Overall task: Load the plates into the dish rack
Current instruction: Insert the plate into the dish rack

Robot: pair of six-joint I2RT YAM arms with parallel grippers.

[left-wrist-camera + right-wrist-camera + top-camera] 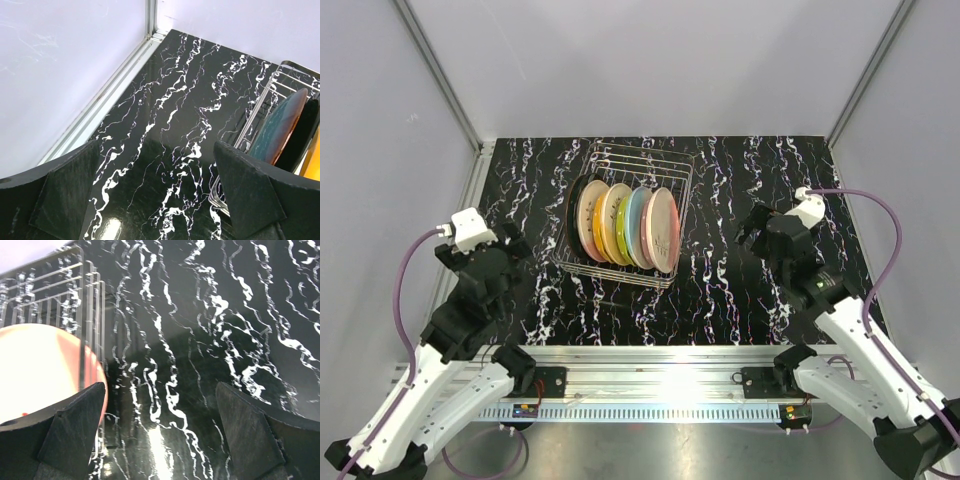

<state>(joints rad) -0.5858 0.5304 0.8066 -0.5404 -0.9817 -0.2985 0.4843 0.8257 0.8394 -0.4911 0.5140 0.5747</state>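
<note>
The silver wire dish rack point(672, 172) stands mid-table and holds several plates upright: black point(572, 213), cream point(590, 220), yellow-green point(612, 222), light blue point(637, 225) and pink point(663, 229). My left gripper point(510, 243) is open and empty, left of the rack; its wrist view shows the rack's wires point(260, 107) and the black plate point(282, 127). My right gripper point(752, 228) is open and empty, right of the rack; its wrist view shows the pink plate point(42, 367) behind the rack's bars point(85, 300).
The table is black marble with white veins point(740, 290). White walls enclose it on the left, back and right, with an aluminium rail point(107, 97) along the left edge. The arms' mounting rail point(650, 385) runs along the near edge.
</note>
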